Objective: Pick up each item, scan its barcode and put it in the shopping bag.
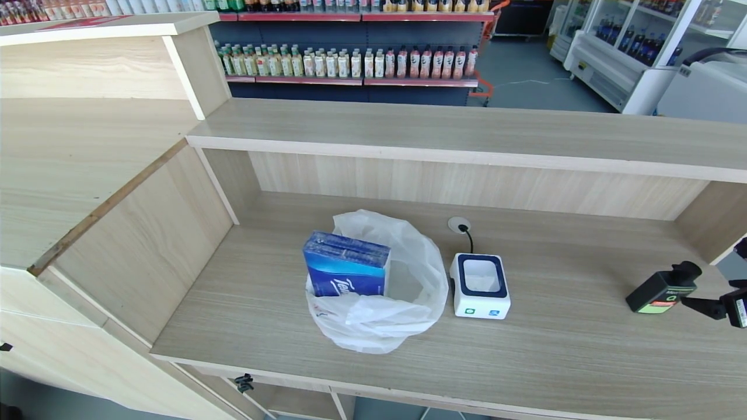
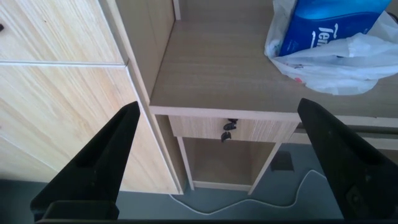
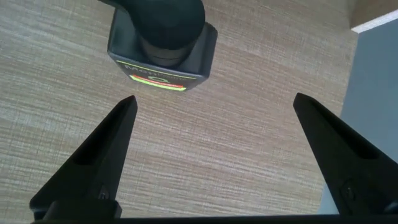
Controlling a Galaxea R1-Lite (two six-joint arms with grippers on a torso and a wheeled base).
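Observation:
A white plastic shopping bag [image 1: 408, 291] sits open mid-desk with a blue tissue pack [image 1: 345, 265] upright inside it. Just right of the bag is a white barcode scanner [image 1: 480, 284] with a dark blue rim. A small black bottle [image 1: 662, 290] with a green label sits near the desk's right end. My right gripper [image 1: 709, 303] is open right beside it; in the right wrist view the bottle [image 3: 163, 37] lies just beyond the spread fingers of the right gripper [image 3: 214, 98]. My left gripper [image 2: 219, 106] hangs open and holds nothing, low before the desk's front left corner, with the bag [image 2: 336, 62] and tissue pack [image 2: 329, 28] farther off.
The desk [image 1: 554, 350] is a recessed wooden counter with a raised ledge [image 1: 467, 134] behind and a side panel [image 1: 146, 245] on the left. The scanner's cable [image 1: 467, 236] runs to a grommet. A drawer with a key [image 2: 229, 127] sits under the front edge.

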